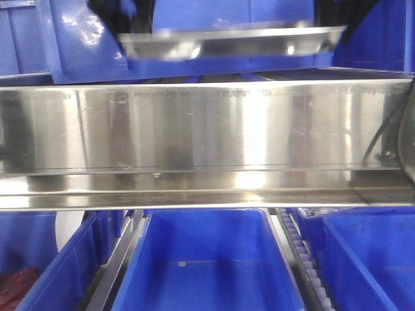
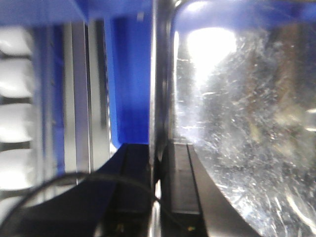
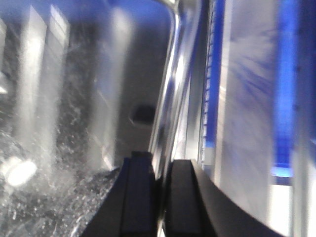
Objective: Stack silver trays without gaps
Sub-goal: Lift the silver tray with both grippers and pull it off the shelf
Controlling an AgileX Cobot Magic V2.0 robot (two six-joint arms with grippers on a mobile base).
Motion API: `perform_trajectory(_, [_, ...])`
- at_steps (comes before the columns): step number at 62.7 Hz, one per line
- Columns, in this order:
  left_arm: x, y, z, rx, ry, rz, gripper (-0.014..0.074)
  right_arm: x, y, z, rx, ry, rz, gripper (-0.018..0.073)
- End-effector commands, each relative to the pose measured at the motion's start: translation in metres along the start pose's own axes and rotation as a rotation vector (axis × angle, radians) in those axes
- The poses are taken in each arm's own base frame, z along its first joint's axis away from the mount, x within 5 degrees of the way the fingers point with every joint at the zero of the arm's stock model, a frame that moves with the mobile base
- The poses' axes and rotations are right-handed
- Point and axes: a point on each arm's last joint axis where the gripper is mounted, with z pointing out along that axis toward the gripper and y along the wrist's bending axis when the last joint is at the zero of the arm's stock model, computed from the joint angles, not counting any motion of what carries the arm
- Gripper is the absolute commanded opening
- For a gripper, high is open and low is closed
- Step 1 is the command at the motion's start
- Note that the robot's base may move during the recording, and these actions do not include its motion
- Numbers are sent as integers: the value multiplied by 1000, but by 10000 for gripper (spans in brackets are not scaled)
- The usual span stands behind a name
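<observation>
A silver tray [image 1: 227, 40] hangs level at the top of the front view, above the shelf rail and between blue bins. My left gripper [image 2: 157, 148] is shut on the tray's left rim; the scratched tray floor [image 2: 237, 123] fills the right of the left wrist view. My right gripper [image 3: 160, 165] is shut on the opposite rim, with the tray's inside [image 3: 74, 123] to its left. One finger of each gripper sits inside the tray wall and one outside. Whatever lies under the tray is hidden by the rail.
A long stainless shelf rail [image 1: 207, 129] spans the front view below the tray. Under it stand blue bins [image 1: 207, 265] [image 1: 369, 259] [image 1: 58, 272] with a roller track [image 1: 305, 259] between. A blue bin wall [image 1: 78, 39] stands beside the tray. White rollers [image 2: 15, 123] show at left.
</observation>
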Motion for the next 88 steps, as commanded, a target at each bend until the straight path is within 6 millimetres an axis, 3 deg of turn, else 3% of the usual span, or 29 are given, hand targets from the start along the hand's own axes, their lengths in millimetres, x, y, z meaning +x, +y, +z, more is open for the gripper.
perform_trajectory(1, [3, 1, -63, 46, -94, 18, -41, 2, 8, -44, -58, -117, -54, 56])
perform_trajectory(12, [10, -1, -83, 56, -131, 41, -41, 13, 18, -66, -56, -158, -70, 56])
perform_trajectory(22, [21, -2, -83, 52, -103, 66, -41, 20, 26, -80, -74, -190, -53, 56])
perform_trajectory(34, [39, 6, -86, 41, -62, 73, -41, 24, 34, -84, -99, -193, -41, 56])
perform_trajectory(56, [65, 10, -117, 61, -94, 80, -41, 31, 51, -87, -145, -196, -11, 56])
perform_trajectory(69, [70, 8, -131, 84, -120, 84, -41, 32, 51, -102, -175, -226, 4, 56])
perform_trajectory(80, [71, 7, -131, 94, -117, 86, -41, 28, 48, -125, -208, -281, 18, 56])
perform_trajectory(88, [71, 7, -131, 86, -121, 88, -41, 28, 47, -128, -208, -285, 20, 56])
